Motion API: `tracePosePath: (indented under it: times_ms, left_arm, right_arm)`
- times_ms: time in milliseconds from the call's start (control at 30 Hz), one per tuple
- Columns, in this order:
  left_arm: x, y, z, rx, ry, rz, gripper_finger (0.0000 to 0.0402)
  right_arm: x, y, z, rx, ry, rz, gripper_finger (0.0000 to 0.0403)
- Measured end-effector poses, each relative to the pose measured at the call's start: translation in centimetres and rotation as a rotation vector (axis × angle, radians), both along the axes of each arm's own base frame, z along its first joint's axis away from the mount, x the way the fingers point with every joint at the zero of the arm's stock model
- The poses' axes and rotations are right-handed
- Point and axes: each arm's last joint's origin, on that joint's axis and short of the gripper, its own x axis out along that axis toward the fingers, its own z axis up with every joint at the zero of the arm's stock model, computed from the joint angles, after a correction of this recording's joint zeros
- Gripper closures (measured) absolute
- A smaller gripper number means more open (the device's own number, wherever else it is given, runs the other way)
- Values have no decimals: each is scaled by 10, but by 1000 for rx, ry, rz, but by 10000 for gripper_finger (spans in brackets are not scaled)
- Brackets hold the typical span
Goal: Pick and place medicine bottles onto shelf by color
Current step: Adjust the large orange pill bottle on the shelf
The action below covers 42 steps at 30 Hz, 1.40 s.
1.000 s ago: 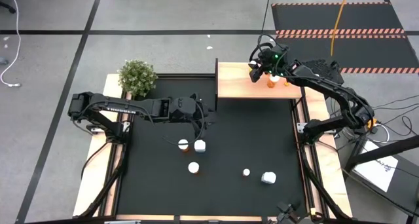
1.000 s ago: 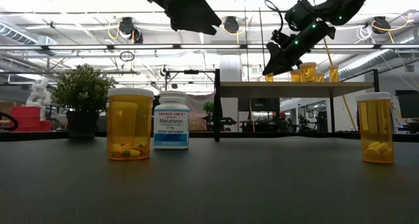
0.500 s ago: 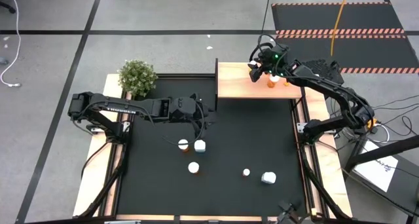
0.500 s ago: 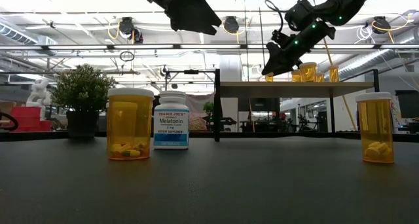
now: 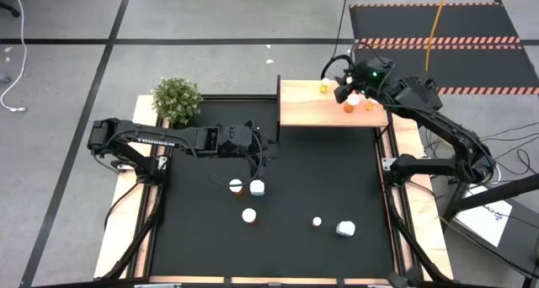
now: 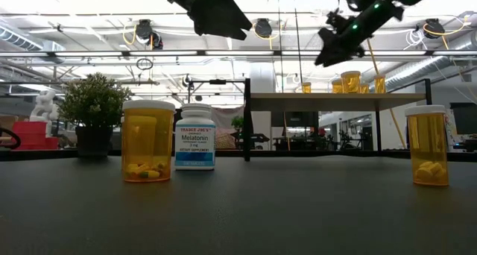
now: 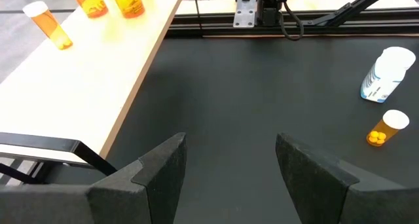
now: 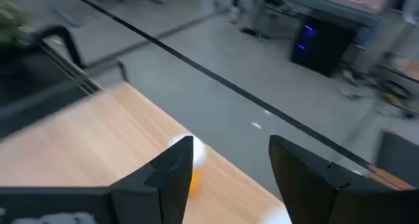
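The right gripper hangs above the shelf, over its far right part, with its fingers spread apart and nothing between them. Directly beneath and just beside it stand five amber bottles on the shelf top: a small one on the side toward the left arm, and four closer to the shelf's right end. In the right wrist view a white-capped amber bottle shows just ahead of the fingers, though that picture is smeared and which of the five it is I cannot say. The left gripper waits over the black mat, well apart from the shelf, jaws wide and empty. Below and in front of it on the mat stand an amber bottle and a white bottle touching or nearly touching each other, with a third white-capped bottle a little farther off. Farther still toward the right arm's side lie a small amber bottle and a white bottle. A potted plant sits at the mat's far corner, behind the left arm.
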Motion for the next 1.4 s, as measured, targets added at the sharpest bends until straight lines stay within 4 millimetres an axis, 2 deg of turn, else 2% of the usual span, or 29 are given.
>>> tracePosePath:
  times_ms: [167,300,467,633,833,1400]
  left_arm:
    - [0,0,0,1,1,0,167]
    - [0,0,0,2,-3,-1,167]
    - [0,0,1,2,-7,-1,167]
    - [0,0,1,-5,-8,3,167]
    - [0,0,1,-6,-8,3,167]
    - [0,0,1,-5,-9,3,167]
  right_arm:
    - [-17,18,6,15,67,-58,254]
    - [-23,24,7,35,87,-61,297]
    - [-22,20,2,40,131,-105,343]
    - [-17,13,-5,51,162,-112,372]
    - [-13,7,-11,57,200,-144,384]
    - [-14,7,-14,96,208,-148,385]
